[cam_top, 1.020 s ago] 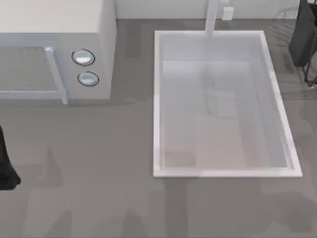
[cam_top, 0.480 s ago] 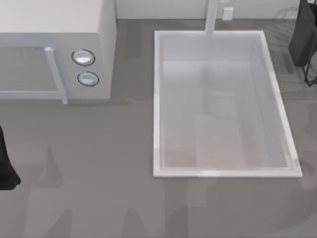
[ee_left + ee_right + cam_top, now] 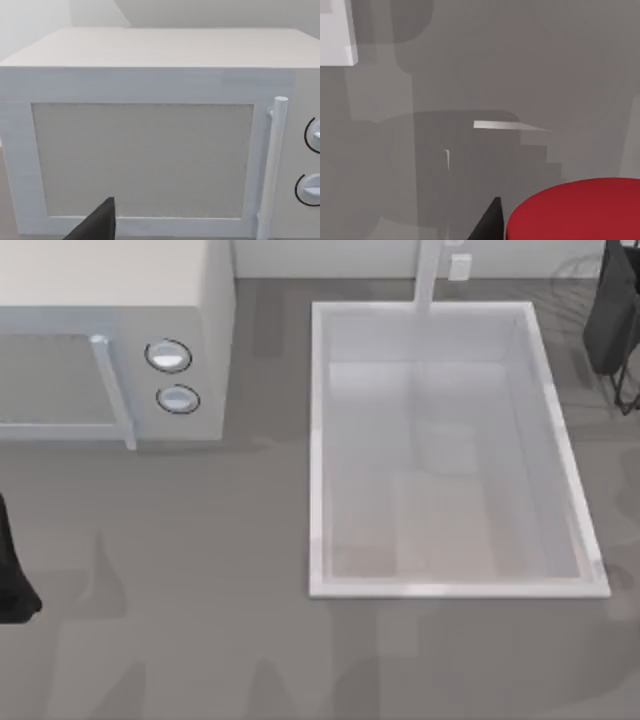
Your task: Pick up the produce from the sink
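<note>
one smooth matte red produce [image 3: 580,212] beside right gripper, grip state unclear

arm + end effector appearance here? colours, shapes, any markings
Both arms are matte black, with no markings or cables visible. The left arm is a dark tapered shape at the table's left edge. Its end effector shows one plain black wedge-shaped finger; the right end effector looks similar.

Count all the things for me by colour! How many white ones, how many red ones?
White: 2, the microwave and the sink.
Red: 1, the produce, seen close by the right wrist camera.
Total: 3
</note>
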`<state>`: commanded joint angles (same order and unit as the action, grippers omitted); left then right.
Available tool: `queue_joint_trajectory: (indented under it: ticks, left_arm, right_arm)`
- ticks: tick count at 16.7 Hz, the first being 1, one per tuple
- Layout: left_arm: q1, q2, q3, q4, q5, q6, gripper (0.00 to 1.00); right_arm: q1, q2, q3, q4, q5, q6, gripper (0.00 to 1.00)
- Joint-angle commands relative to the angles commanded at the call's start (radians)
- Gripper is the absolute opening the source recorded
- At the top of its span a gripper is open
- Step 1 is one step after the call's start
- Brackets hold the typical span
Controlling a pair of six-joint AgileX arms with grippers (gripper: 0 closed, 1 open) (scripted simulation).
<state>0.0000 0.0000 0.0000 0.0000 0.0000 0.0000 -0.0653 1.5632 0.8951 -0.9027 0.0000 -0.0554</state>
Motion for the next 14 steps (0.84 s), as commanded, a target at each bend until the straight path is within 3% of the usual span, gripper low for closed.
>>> queue_joint_trajectory:
  ticks: [8,14]
  left_arm:
    - [0.0,0.0,0.0,0.0,0.0,0.0,1.0]
    - [0.0,0.0,0.0,0.0,0.0,0.0,1.0]
  right_arm:
    - [0.0,0.0,0.0,0.0,0.0,0.0,0.98]
    - [0.0,0.0,0.0,0.0,0.0,0.0,1.0]
